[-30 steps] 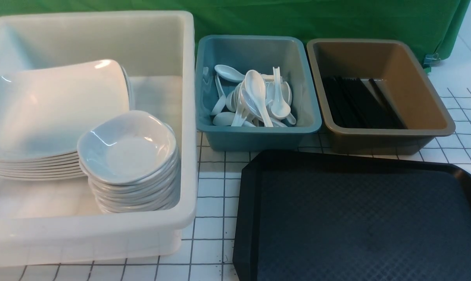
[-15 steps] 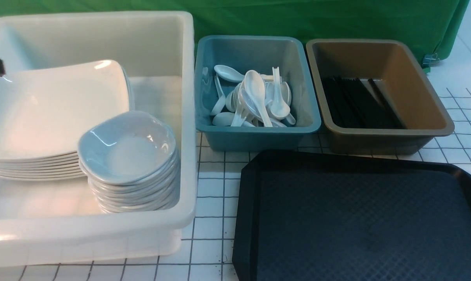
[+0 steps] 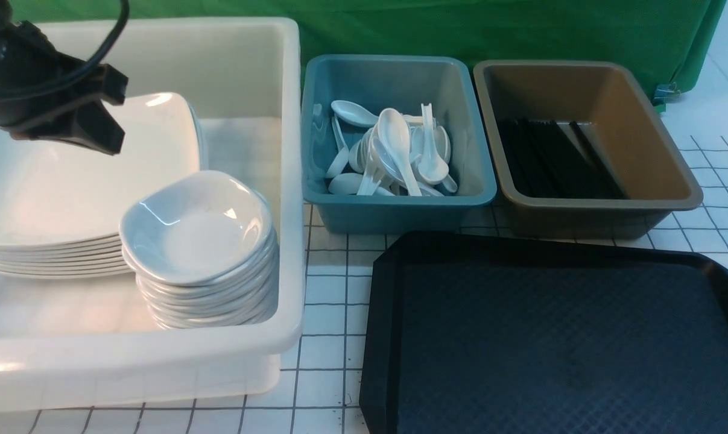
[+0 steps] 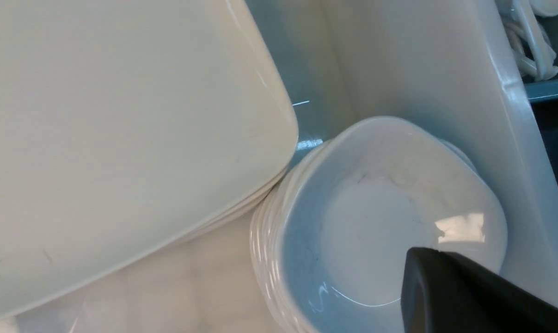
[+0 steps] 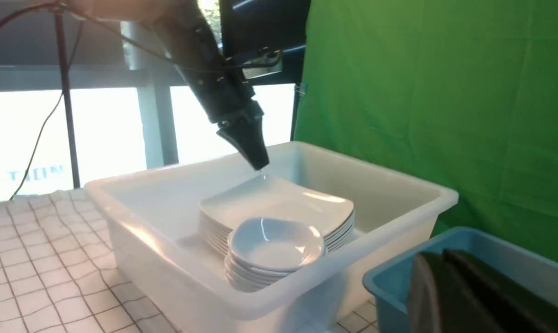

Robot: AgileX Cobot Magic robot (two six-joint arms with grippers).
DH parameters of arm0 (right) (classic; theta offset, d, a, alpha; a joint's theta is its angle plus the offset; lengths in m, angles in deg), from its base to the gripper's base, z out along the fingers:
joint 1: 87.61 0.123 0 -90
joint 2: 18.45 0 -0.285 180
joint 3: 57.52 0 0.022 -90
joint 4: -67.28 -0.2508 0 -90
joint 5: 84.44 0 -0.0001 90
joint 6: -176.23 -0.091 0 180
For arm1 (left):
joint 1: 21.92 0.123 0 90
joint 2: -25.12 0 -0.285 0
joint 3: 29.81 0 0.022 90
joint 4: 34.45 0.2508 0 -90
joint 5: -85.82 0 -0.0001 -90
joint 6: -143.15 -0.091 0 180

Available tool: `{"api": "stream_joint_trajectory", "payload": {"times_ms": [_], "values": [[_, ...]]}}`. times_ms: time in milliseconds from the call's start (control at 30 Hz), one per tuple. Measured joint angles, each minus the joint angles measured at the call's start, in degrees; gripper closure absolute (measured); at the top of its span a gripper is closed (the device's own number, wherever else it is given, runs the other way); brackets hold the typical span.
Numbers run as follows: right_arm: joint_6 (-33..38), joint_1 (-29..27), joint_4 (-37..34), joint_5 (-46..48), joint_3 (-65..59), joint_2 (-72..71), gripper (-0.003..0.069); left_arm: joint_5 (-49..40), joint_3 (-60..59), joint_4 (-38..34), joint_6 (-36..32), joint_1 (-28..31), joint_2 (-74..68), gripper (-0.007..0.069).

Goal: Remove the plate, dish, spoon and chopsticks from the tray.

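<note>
Your big black diamond-textured plastic tray (image 3: 557, 337) at about 5 o'clock in the front view shows no tableware on the part in view, so I judge the clearing done or nearly so. The large glossy white square plate (image 3: 92, 175) lies on top of its stack at 9 o'clock inside the big white plastic tub (image 3: 291, 181), with the stack of small rounded-square white dishes (image 3: 198, 232) just beside it. The white soup spoons (image 3: 394, 150) sit heaped in the teal tub (image 3: 400, 211) at 12 o'clock, and the thin black chopsticks (image 3: 557, 157) lie in the brown tub (image 3: 587, 211) at 1 o'clock. Your left tool (image 5: 255, 159) hangs clenched on nothing, its tip just above the top plate's far corner. Your right tool (image 5: 463, 296) is likewise clenched and empty, out of the front view. To finish well, lift the left tool straight up before swinging it away, so it clears the tub wall and does not nudge the plate stack or the dishes. Check the tray's hidden near edge before you park both arms above the white gridded tabletop (image 3: 327, 289).
</note>
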Motion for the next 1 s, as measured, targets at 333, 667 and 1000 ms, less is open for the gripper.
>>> {"api": "stream_joint_trajectory", "payload": {"times_ms": [333,667,1000], "values": [[3.7,3.0,-7.7,0.3,-0.5,1.1,0.0659,0.1,0.0,-0.8,0.0,0.0,0.1,0.0627],[3.8,4.8,-8.4,1.2,-0.5,1.1,0.0638,-0.3,0.0,-0.8,0.0,0.0,0.1,0.0627],[4.0,4.8,-8.4,1.2,-0.5,1.1,0.0614,-1.5,0.0,-1.0,0.0,0.0,0.1,0.0626]]}}
